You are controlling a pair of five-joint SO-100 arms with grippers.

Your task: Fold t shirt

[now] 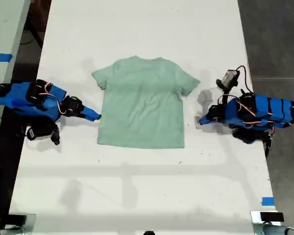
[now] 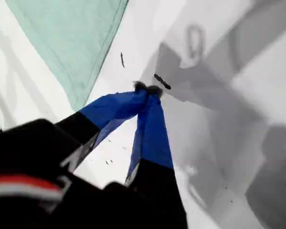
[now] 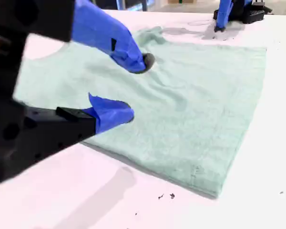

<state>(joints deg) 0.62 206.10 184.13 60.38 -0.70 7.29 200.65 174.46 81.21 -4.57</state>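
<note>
- White table (image 1: 137, 186) carries everything, surface plain, a few dark specks.
- t shirt (image 1: 143, 102) lies flat and unfolded mid-table, neck toward the exterior view's top.
- Blue arm bases sit on the table at the exterior view's left and right edges.

The t shirt (image 1: 142, 103) lies on the table (image 1: 137, 196) between my second gripper (image 1: 95, 117), at the exterior view's left, and my first gripper (image 1: 202, 120), at its right.

Pale mint-green t shirt (image 1: 141, 102), short sleeves, round neck, lies flat and unfolded on the white worktop (image 1: 137, 186), about mid-width in the exterior view. Neck points toward that view's top, hem toward its bottom, both sleeves spread out. Light wrinkles across the front, no folds.
</note>
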